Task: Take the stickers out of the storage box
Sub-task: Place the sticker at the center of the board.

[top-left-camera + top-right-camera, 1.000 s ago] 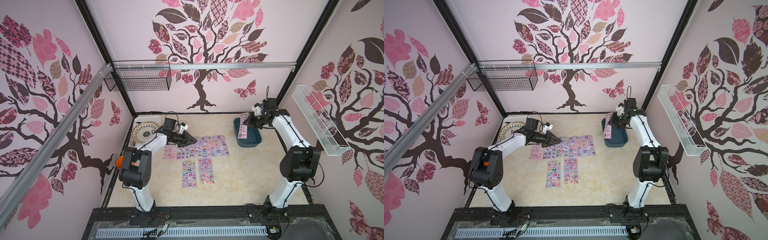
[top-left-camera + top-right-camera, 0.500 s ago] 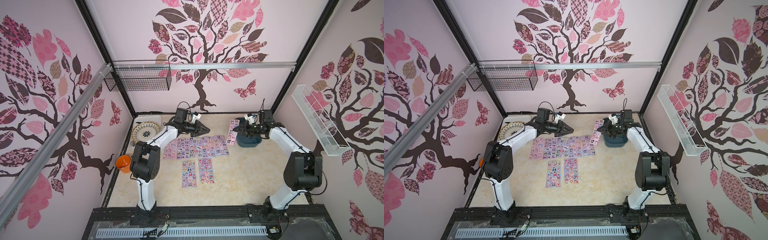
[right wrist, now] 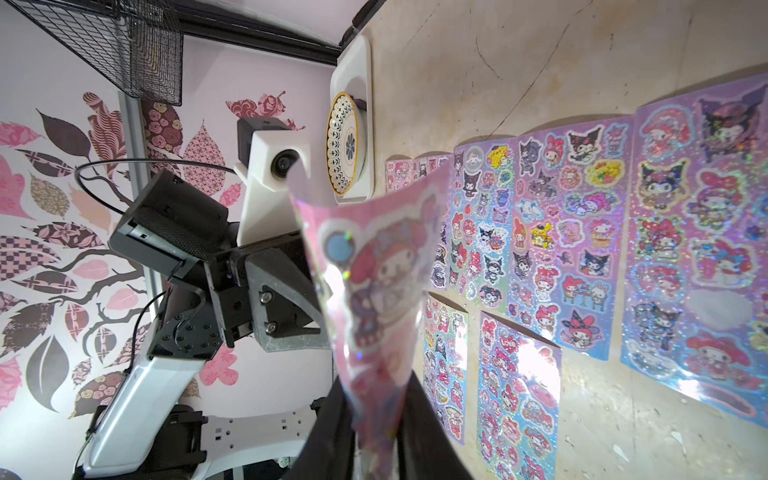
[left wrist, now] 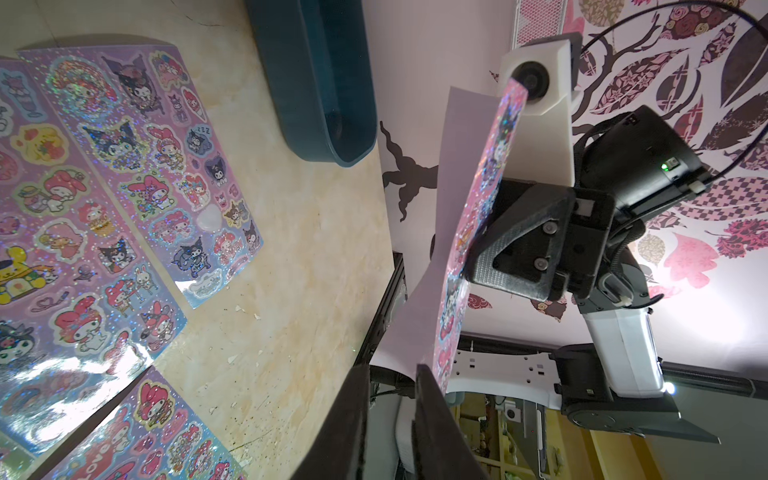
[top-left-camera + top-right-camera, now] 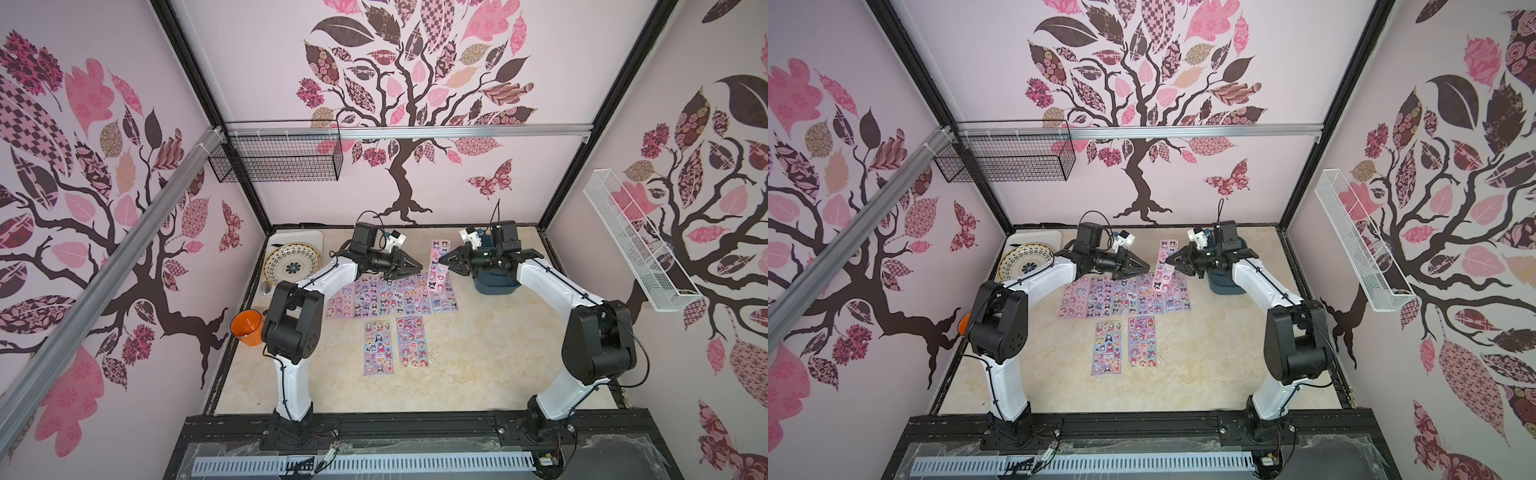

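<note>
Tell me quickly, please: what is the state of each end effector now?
Left end effector: slightly open, holding nothing.
Right end effector: closed on one pink sticker sheet.

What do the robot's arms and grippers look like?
The left arm and right arm match: white link shells, bulky black joint housings, thin black cables. The left gripper and right gripper are black textured wedges, each with a white camera mount.
</note>
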Robot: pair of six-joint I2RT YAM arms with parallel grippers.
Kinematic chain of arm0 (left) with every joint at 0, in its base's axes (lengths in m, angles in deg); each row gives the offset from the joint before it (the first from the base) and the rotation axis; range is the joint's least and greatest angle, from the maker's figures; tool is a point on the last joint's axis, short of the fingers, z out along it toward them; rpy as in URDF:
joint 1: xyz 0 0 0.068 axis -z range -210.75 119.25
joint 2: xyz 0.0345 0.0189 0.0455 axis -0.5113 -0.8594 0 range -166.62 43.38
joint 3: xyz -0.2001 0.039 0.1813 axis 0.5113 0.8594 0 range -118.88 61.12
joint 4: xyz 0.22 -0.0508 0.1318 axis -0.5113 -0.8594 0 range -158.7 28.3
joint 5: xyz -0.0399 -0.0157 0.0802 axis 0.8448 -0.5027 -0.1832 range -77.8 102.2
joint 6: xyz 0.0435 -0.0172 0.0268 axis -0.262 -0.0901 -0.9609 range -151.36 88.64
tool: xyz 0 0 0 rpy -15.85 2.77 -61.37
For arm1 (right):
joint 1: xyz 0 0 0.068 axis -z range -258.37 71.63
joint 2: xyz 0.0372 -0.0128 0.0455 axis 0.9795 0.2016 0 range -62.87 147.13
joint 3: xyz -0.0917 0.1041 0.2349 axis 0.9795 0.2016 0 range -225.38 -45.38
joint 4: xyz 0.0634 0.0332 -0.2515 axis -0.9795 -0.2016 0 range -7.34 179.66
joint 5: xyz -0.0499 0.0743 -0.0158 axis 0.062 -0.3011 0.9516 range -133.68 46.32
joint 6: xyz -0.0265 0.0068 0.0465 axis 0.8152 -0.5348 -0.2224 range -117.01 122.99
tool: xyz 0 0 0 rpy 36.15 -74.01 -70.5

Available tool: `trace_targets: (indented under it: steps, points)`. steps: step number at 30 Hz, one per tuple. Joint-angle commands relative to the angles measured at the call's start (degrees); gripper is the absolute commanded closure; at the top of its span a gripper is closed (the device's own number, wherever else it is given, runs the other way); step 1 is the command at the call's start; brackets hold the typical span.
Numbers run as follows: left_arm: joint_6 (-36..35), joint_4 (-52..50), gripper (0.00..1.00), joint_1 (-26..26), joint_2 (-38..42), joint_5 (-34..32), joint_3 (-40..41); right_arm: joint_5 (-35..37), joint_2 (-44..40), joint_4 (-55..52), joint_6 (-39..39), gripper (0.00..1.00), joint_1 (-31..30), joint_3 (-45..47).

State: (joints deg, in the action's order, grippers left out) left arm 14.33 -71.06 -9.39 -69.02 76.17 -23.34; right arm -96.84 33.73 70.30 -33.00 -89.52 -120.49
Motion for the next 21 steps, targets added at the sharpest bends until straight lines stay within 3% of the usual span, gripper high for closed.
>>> trace_targets:
  steps: [1,21]
  points:
    - [0.1,1.8,0.74,0.0,-0.4,1.6,0.0,-1.1,1.9,2.1,-1.3,0.77,-0.7,-1.5]
    - [2.9,6.5,0.73,0.0,0.5,3.0,1.6,-1.8,4.7,6.6,-5.2,0.76,-3.7,-2.3]
